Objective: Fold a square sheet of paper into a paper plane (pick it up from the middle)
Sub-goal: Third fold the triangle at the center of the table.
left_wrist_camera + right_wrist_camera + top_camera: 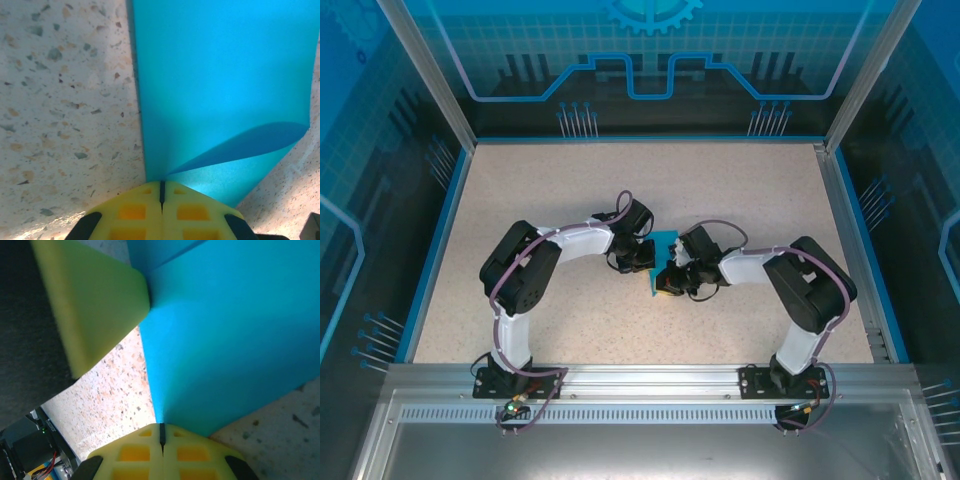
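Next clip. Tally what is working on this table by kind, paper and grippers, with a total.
Blue paper: 1, the square sheet of paper, one corner curled over.
Grippers: 2, the left gripper and the right gripper, each shut on an edge of the sheet.
Total: 3

Counts: one bright blue square sheet of paper [220, 75]. Two white-and-black jointed robot arms: left arm [525, 270], right arm [810, 285]. Two yellow plastic two-finger grippers: left gripper [162, 187], right gripper [161, 429]; four yellow fingers [132, 212] total. One beige speckled table [570, 180]. One silver aluminium rail [640, 378]. Two pale purple cables [498, 320], one per arm.
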### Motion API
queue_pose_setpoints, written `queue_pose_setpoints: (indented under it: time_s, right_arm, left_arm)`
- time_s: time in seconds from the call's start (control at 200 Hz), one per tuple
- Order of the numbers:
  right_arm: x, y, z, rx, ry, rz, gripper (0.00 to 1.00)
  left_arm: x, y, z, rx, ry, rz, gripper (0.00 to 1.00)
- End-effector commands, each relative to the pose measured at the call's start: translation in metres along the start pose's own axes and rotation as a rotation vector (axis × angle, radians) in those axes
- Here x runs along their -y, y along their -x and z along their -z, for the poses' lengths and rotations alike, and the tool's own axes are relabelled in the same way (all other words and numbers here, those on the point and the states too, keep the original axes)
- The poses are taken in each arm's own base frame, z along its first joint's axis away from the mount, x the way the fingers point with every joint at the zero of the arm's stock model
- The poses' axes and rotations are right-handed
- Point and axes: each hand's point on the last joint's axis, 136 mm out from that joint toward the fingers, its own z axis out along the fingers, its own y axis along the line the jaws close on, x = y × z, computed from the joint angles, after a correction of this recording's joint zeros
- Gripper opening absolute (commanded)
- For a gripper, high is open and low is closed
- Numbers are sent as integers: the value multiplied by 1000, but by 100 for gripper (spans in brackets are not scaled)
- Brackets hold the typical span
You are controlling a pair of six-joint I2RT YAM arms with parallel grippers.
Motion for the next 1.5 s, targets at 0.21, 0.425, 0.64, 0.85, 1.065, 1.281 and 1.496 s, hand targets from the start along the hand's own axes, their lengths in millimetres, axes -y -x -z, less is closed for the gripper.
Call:
queue_pose_setpoints:
  time_s: [0.21,0.425,0.64,0.85,1.065,1.281,1.496]
  right_arm:
    - [-8,-15,-10,-66,-4,39,0]
    - [0,-19,-18,-107,-33,16,0]
    - [-20,2,15,9,-1,74,0]
    - [-1,29,41,88,-39,50,0]
    - [7,51,38,104,-58,35,0]
    - [15,63,29,97,-86,0,0]
    - [32,63,25,94,-118,-63,0]
  left_arm:
    - [-46,-17,-19,-41,169,22,0]
    - [-46,-17,-19,-43,170,25,0]
    - [-44,-16,-18,-40,167,21,0]
    - [-38,-13,-15,-33,153,11,0]
    - [-31,-10,-13,-32,129,-5,0]
    - [-14,-4,-2,-13,80,-54,1]
    - [26,7,27,53,-61,-108,14]
